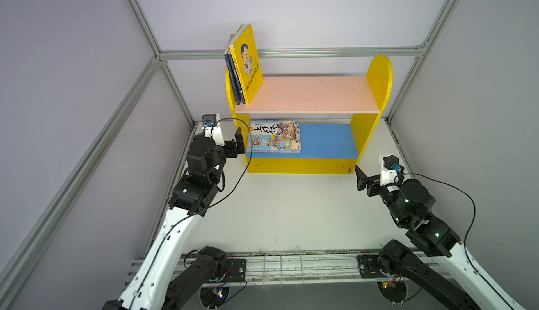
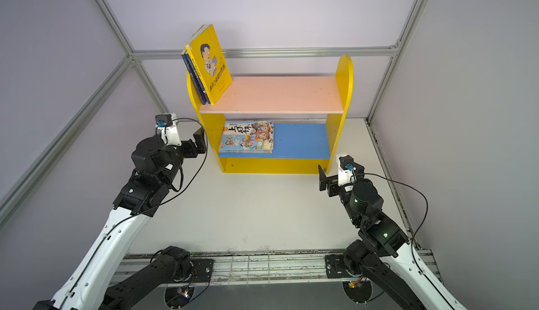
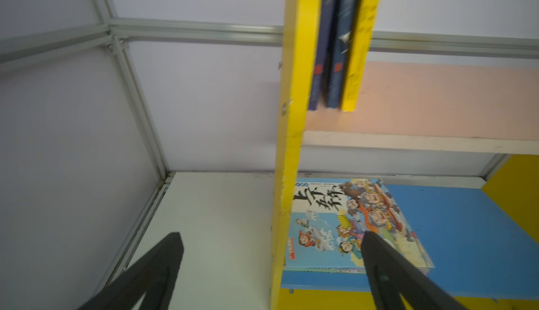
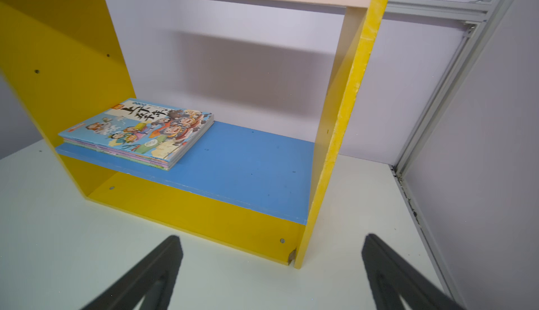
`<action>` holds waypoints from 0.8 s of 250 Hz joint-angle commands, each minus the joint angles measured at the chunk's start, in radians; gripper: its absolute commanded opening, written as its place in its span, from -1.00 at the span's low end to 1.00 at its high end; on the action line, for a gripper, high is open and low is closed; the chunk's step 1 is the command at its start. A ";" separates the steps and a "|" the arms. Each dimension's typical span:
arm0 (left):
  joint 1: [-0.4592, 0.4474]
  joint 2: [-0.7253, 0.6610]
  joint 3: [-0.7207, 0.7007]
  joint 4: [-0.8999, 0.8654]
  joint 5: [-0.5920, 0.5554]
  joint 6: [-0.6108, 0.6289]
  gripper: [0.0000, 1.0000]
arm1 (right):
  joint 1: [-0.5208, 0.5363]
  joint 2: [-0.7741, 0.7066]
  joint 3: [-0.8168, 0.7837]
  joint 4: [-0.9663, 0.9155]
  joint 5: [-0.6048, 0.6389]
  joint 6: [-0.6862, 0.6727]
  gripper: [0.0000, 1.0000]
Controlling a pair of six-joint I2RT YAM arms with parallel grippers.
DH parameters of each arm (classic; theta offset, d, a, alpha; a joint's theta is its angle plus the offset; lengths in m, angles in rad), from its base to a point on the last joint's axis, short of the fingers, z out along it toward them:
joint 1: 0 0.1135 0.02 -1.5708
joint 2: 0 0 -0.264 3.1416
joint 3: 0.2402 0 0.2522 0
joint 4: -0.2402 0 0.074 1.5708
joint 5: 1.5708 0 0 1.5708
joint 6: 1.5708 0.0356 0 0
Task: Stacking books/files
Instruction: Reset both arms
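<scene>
The left gripper hangs spread and empty just outside the yellow bookshelf's left panel. Two navy books and the yellow cartoon-boy book stand at the left end of the pink shelf. Below them, the stack of cartoon books, light blue on top, lies flat on the blue shelf. The right gripper hangs spread and empty near the right panel.

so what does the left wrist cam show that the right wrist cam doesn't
Only the left wrist: two navy books and a yellow book standing on the pink top shelf. Only the right wrist: the edges of the lower books beneath the light blue book. Both: that book flat on the blue lower shelf; the left hand and right hand each show open.
</scene>
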 commanded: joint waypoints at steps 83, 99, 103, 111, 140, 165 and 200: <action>0.222 -0.087 -0.337 0.177 0.013 -0.112 0.99 | -0.423 -0.176 -0.283 0.096 -0.092 0.129 0.99; 0.241 -0.089 -0.363 0.198 -0.004 -0.103 0.99 | -0.488 -0.154 -0.279 0.081 -0.129 0.180 0.99; 0.248 -0.088 -0.369 0.204 -0.004 -0.104 0.99 | -0.503 -0.142 -0.277 0.082 -0.149 0.188 0.99; 0.265 -0.081 -0.383 0.218 -0.002 -0.107 0.99 | -0.532 -0.109 -0.264 0.077 -0.187 0.198 0.99; 0.337 -0.036 -0.439 0.287 0.041 -0.154 0.99 | -0.581 0.071 -0.227 0.126 -0.209 0.194 0.99; 0.392 0.017 -0.479 0.371 0.075 -0.196 0.99 | -0.596 0.207 -0.244 0.284 -0.137 0.156 0.99; 0.404 0.090 -0.538 0.533 0.075 -0.154 0.99 | -0.650 0.357 -0.272 0.484 -0.127 0.145 0.99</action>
